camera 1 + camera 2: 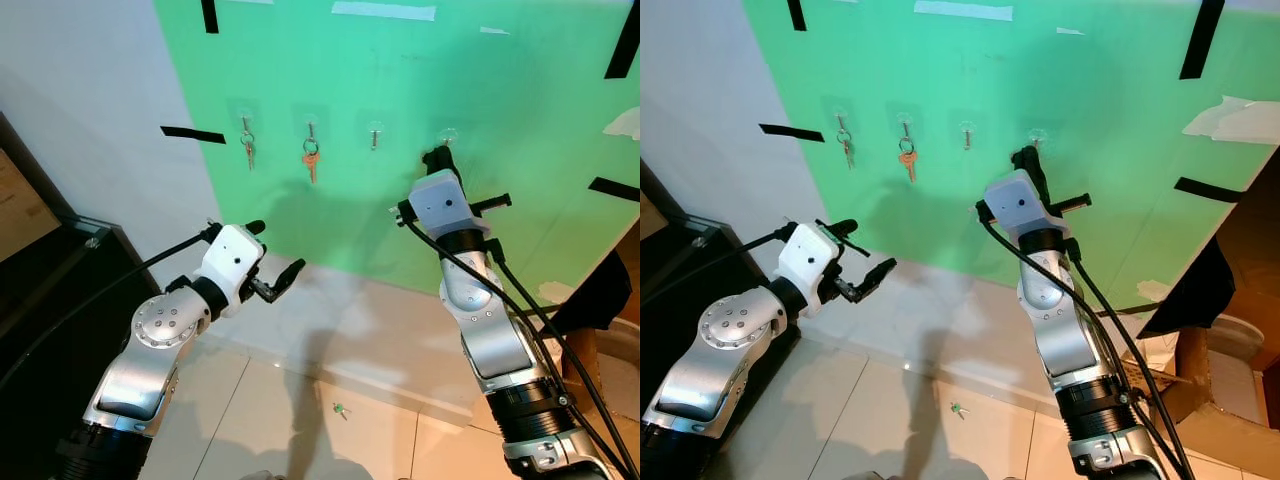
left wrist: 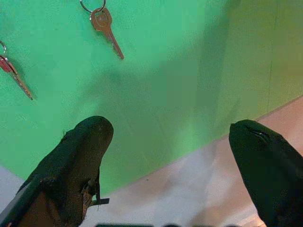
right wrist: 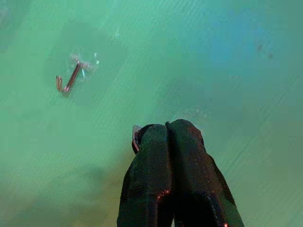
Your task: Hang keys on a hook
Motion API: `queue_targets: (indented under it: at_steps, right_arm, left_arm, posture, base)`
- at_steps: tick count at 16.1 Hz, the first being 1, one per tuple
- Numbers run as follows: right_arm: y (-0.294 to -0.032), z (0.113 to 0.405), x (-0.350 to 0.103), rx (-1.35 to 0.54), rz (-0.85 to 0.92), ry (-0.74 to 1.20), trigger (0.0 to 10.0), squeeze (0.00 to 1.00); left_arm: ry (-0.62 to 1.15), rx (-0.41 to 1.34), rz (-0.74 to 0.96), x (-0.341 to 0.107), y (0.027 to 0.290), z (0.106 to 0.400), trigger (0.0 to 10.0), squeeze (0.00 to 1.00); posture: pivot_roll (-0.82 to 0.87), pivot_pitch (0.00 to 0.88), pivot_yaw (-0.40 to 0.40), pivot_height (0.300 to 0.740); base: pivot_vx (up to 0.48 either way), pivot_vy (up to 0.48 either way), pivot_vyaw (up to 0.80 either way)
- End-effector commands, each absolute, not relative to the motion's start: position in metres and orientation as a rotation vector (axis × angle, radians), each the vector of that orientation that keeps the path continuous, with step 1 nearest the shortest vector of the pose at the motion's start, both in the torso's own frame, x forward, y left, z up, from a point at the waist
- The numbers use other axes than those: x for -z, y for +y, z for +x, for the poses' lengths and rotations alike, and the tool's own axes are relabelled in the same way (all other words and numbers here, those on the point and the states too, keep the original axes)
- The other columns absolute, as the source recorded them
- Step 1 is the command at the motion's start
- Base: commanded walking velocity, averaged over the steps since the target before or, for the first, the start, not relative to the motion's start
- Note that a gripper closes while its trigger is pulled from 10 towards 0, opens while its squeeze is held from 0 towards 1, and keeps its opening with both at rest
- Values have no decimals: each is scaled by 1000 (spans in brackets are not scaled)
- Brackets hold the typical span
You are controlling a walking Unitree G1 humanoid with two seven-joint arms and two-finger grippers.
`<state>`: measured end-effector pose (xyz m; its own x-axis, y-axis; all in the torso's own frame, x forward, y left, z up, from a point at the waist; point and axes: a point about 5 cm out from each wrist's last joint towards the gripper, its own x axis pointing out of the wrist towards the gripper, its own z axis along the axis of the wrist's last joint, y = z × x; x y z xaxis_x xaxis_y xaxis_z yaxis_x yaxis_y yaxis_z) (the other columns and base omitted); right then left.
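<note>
The right gripper (image 1: 437, 157) is raised against the green wall (image 1: 520, 120), its fingers pressed together on a small metal piece — too little shows to tell whether it is a key — right at the rightmost hook (image 1: 448, 134). Two key sets already hang on the left hooks, one silver (image 1: 247, 145) and one copper-coloured (image 1: 311, 158). The left gripper (image 1: 275, 262) hovers low and left, fingers spread, holding nothing.

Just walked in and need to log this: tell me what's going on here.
The robot is hanging keys on a row of hooks on the green wall. Two hooks already carry keys: a silver set and an orange key. The right gripper, jaws shut, is raised to the fourth hook; a metal edge shows between its fingertips. The third hook is bare. The left gripper waits open, lower down.
</note>
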<state>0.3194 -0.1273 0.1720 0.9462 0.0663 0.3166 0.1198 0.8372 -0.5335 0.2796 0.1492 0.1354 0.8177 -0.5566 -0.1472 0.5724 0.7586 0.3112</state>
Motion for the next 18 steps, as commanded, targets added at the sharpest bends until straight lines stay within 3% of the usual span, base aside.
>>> queue_targets:
  at_steps: [1, 5, 10, 12, 14, 16, 18]
  right_arm:
    - [-130, 322, -171, 43, -593, -319, 10000, 0]
    - [-135, 325, -161, 54, -506, -226, 10000, 0]
    - [-141, 325, -148, 51, -169, -115, 10000, 0]
    - [-134, 319, -156, -91, 181, -145, 10000, 0]
    - [-134, 313, -161, -222, 400, -122, 10000, 0]
    - [-130, 290, -179, -612, 653, -111, 10000, 0]
    - [-132, 278, -198, -782, 802, -171, 10000, 0]
  left_arm:
    - [35, 622, 373, -140, 147, 279, 10000, 184]
    - [37, 624, 372, -139, 146, 279, 10000, 180]
    - [38, 622, 374, -139, 147, 279, 10000, 180]
    - [30, 616, 381, -140, 147, 280, 10000, 180]
    - [24, 613, 377, -142, 148, 280, 10000, 180]
    - [2, 644, 331, -151, 153, 280, 10000, 180]
    - [-31, 722, 285, -161, 150, 276, 10000, 169]
  posture:
    - [-58, 0, 47, 740]
    - [-57, 0, 46, 740]
    - [-57, 0, 46, 740]
    - [-56, 0, 46, 740]
    - [-60, 0, 48, 740]
    - [-63, 0, 49, 740]
    - [-65, 0, 48, 740]
  base:
    - [0, 0, 0]
    - [0, 0, 0]
    - [0, 0, 0]
    - [0, 0, 0]
    - [0, 0, 0]
    - [0, 0, 0]
    - [0, 0, 0]
